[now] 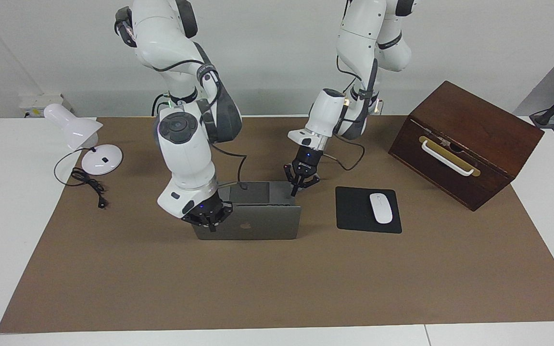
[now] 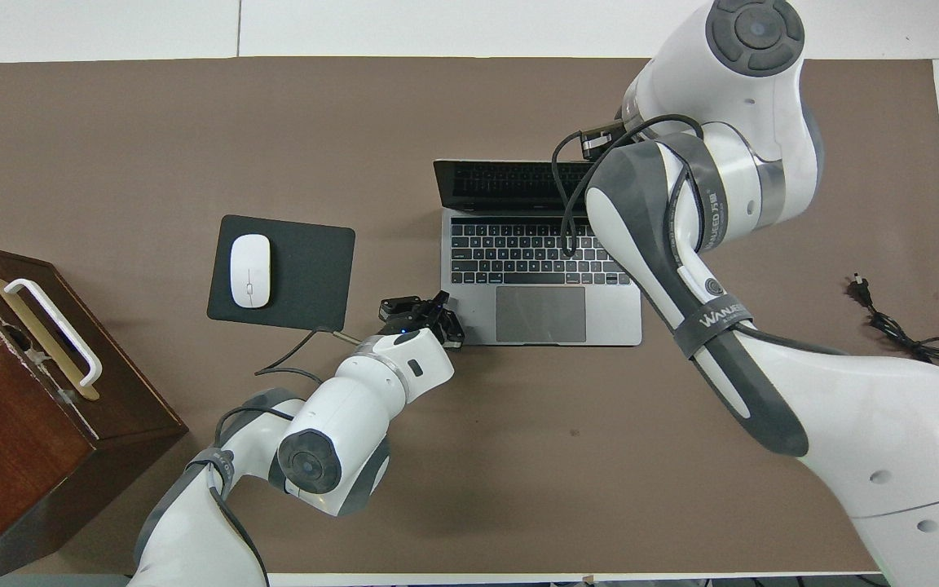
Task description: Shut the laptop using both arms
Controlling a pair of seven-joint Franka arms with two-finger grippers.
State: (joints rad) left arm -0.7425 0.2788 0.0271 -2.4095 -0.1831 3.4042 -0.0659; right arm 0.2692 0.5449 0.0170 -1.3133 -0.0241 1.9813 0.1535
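The laptop [image 1: 248, 218] [image 2: 541, 269] is sitting open on the brown surface [image 1: 277, 278] [image 2: 152, 139], a thin silver-grey machine with its lid standing roughly upright. In the facing view the lid's back is showing a dark apple logo; in the overhead view 1 black keyboard and 1 grey trackpad are showing on the base, with the dark screen tilting away above them.

The right gripper [image 1: 208, 217] is pressing down at the lid's top edge, at the corner toward the right arm's end of the surface; its jaws are clenched, and in the overhead view the arm's own bulk is hiding it. The laptop is lying directly under and between the 2 grippers.

The left gripper [image 1: 300, 181] [image 2: 425, 314] is hanging with its jaws shut, grasping nothing, over the base's corner nearest the robots and toward the left arm's end.

On the right arm's dark forearm band, white lettering is reading "WANJEED" or close to it, once by the elbow and once more on the upper band; the last letters are hard to make out.

Beside the left gripper, toward the left arm's end, a black mouse pad [image 1: 354, 211] [image 2: 306, 269] is carrying 1 white mouse [image 1: 381, 208] [image 2: 250, 271].
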